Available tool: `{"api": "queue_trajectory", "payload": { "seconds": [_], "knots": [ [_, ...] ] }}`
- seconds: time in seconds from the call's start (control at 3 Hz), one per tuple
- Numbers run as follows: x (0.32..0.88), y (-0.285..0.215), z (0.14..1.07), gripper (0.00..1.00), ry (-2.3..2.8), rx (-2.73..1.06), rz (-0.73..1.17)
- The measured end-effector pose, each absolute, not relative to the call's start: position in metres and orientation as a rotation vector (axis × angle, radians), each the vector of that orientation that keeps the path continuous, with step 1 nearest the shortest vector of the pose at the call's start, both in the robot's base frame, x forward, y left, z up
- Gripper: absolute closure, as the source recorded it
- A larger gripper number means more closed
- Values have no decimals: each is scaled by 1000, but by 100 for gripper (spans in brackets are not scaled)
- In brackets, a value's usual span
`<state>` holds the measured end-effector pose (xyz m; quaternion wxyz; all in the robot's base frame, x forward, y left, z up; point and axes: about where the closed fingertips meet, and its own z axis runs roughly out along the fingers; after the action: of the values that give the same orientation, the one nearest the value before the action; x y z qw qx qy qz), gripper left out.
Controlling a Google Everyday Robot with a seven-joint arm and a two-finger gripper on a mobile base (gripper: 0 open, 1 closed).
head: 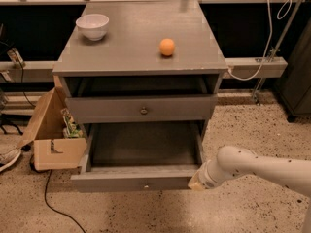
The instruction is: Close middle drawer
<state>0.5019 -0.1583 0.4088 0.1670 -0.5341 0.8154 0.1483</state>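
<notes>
The middle drawer [131, 181] is pulled far out of the grey cabinet [141, 38]. Its dark grey inside [143, 144] shows and holds nothing, and its small round knob [146, 184] sits mid-front. My gripper [196, 182] is at the end of the white speckled arm [257, 168], which reaches in from the right. It sits low, right against the right end of the drawer's front. The taller drawer above [141, 109] with the darker knob [144, 110] stands slightly out. The lowest drawer is hidden under the open one.
A white bowl [93, 26] and an orange ball [167, 47] sit on the cabinet top. An open cardboard box [53, 140] stands at the left by the drawer. A black cable [53, 200] lies on the speckled floor. A shoe [8, 158] shows at the far left.
</notes>
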Motion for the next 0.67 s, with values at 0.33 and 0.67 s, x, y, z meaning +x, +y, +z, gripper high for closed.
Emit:
{"api": "queue_trajectory", "payload": {
  "seconds": [0.33,0.67],
  "knots": [
    [510,-158,403,100,2250,-1549,382],
    [525,-162,400,100,2115,-1588,340]
  ]
}}
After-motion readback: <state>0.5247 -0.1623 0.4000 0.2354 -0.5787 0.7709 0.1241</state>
